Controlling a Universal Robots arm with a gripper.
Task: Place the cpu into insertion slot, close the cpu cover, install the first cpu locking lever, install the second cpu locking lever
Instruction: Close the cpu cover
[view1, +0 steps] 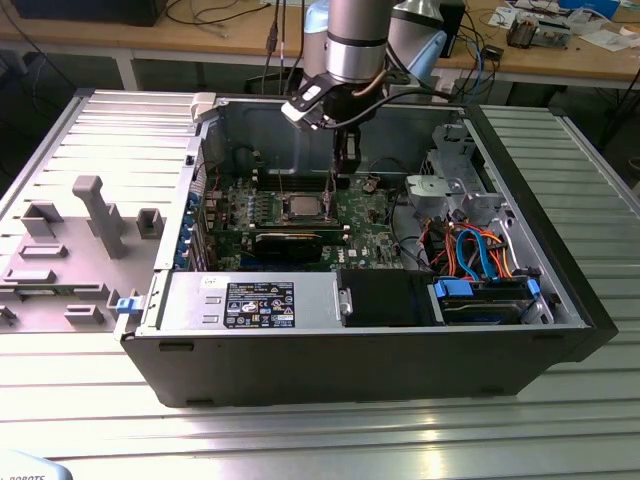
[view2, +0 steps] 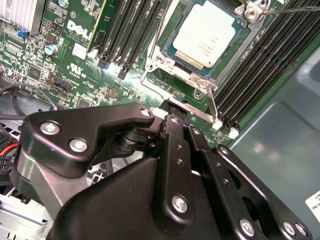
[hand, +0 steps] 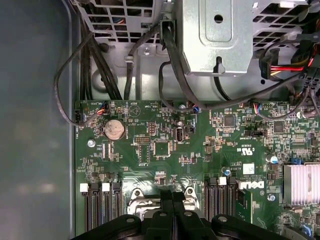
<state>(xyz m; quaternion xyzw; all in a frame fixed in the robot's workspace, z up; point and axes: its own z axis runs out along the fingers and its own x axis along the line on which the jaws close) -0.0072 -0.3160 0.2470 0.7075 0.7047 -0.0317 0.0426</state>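
Observation:
The cpu (view2: 206, 32), a silver-topped square chip, lies flat in the motherboard socket, also seen as the cpu (view1: 303, 208) in the exterior view. The cpu cover (view2: 252, 36), a thin metal frame, stands open at the socket's edge. Thin wire locking levers (view2: 214, 106) run beside the socket; I cannot tell whether they are latched. My black gripper (view2: 174, 114) hangs just above the socket's edge, fingers shut together with nothing seen between them. It appears as the gripper (view1: 346, 172) on the exterior view's right of the socket, and as the gripper (hand: 172, 199) over the socket's metal corner.
Memory slots (view2: 132, 35) flank the socket on both sides. A long black card (view1: 290, 243) lies in front of it. A drive cage (view1: 455, 185) and bundled cables (view1: 470, 250) fill the case on the exterior view's right. A heatsink (hand: 301, 184) sits nearby.

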